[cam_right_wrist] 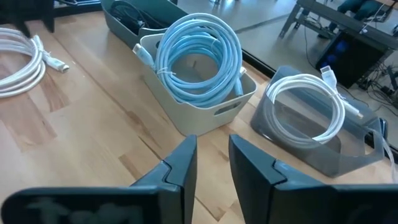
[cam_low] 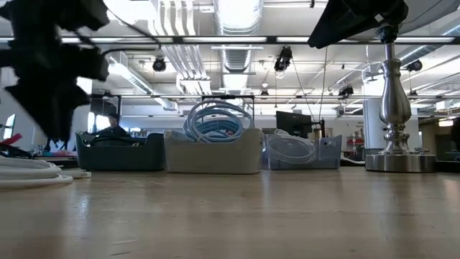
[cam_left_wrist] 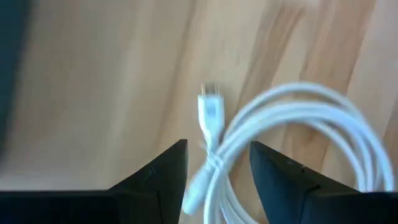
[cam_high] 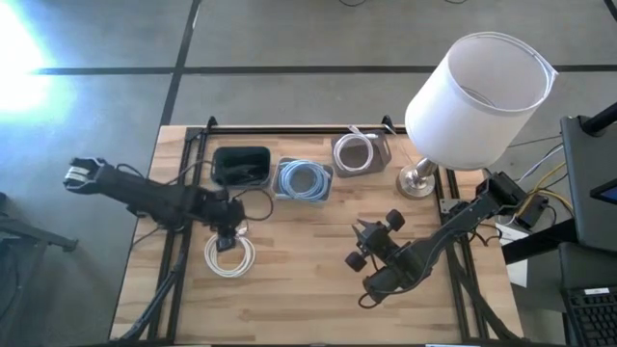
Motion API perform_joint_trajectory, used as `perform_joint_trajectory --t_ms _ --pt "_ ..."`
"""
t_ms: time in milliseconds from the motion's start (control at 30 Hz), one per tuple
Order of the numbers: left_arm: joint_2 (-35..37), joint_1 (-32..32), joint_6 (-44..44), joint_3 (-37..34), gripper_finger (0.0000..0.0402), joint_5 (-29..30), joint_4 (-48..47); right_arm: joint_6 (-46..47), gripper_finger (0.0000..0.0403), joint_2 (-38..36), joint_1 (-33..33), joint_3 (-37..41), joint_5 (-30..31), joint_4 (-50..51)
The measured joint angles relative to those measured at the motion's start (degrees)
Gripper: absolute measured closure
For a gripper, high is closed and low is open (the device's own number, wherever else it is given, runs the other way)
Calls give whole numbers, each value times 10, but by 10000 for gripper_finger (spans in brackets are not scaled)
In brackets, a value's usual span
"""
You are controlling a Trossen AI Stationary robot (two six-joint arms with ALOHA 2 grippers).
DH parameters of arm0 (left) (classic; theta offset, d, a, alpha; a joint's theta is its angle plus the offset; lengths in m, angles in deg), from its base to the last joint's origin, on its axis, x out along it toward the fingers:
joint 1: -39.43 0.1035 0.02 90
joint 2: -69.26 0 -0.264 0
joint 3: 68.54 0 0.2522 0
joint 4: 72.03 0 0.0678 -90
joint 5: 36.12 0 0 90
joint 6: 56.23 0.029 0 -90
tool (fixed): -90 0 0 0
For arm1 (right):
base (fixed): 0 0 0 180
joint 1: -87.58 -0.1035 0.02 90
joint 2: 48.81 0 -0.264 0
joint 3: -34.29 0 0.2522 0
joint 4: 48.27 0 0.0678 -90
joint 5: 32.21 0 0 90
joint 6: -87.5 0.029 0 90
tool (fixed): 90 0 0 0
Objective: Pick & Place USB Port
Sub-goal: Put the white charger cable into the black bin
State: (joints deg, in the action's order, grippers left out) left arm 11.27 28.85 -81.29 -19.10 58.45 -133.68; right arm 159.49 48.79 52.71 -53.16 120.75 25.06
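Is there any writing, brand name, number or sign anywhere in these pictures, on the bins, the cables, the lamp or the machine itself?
None can be read.
Dark bin, beige bin of blue cable, clear bin of white cable: no labels showing.
White lampshade and silver lamp base: plain.
Coiled white cable on the wooden table: no print visible.
Monitors in the room behind: too small to read.

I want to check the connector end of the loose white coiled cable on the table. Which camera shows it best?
The left wrist view: the white coiled cable's plug shows close between the left gripper's fingers. The high view shows the whole coil, the right wrist view a far corner, the low view its edge.
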Motion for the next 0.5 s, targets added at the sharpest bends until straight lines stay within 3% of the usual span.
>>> perform_joint_trajectory --t_ms 267,500 --pt "-38 -28 -43 -59 225 -22 8 -1 326 0 1 0 0 0" --pt "-73 -28 -55 -85 225 -25 78 -1 319 0 1 0 0 0"
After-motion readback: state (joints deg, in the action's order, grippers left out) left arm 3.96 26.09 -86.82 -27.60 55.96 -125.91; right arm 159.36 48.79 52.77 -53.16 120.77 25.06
